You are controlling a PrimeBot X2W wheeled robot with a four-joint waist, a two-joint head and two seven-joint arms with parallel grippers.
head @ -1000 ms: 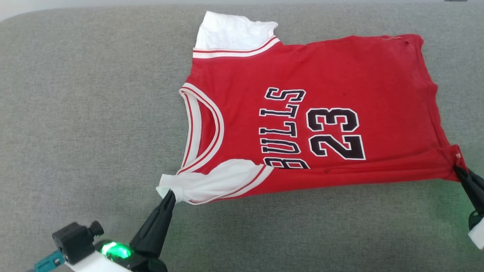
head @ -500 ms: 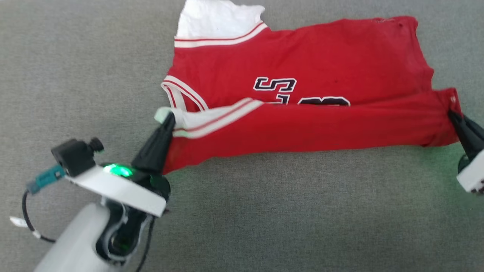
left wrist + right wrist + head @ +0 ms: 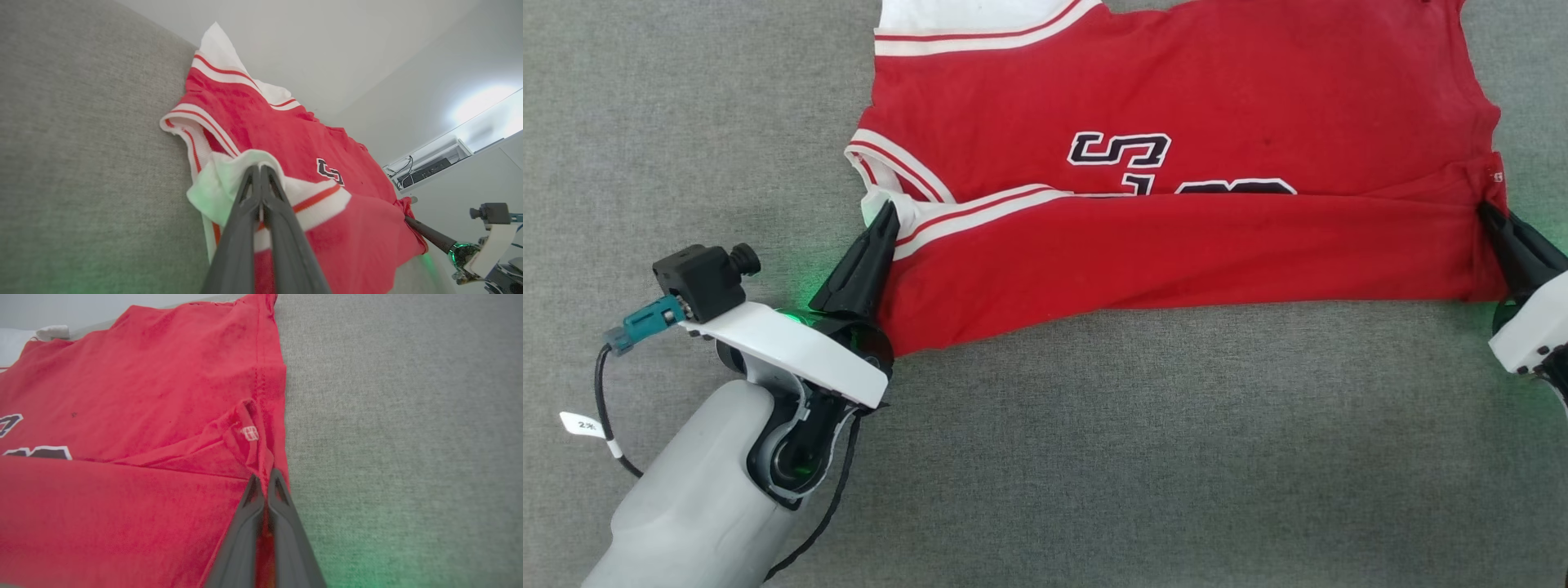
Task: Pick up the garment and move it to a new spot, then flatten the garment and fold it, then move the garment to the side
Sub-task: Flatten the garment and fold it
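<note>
Garment [image 3: 1192, 98] lies front up on grey upholstery [image 3: 1094, 457]. Its near long edge is doubled over toward the lettering [image 3: 1119, 151], and the flap covers the lettering's lower part.

Left gripper [image 3: 886, 212]: fingers pinched tight on the white sleeve [image 3: 916, 214], left of the lettering, just beside the collar trim [image 3: 890, 159].

Right gripper [image 3: 1486, 214]: fingers pinched tight on the red hem corner [image 3: 261, 457], right of the lettering. A small white tag [image 3: 250, 433] sits just past the fingertips.

The flap stretches between both grips, with creases on the lettering's right. The far white sleeve [image 3: 964, 12], above-left of the lettering, is cut off by the head view's top edge.
</note>
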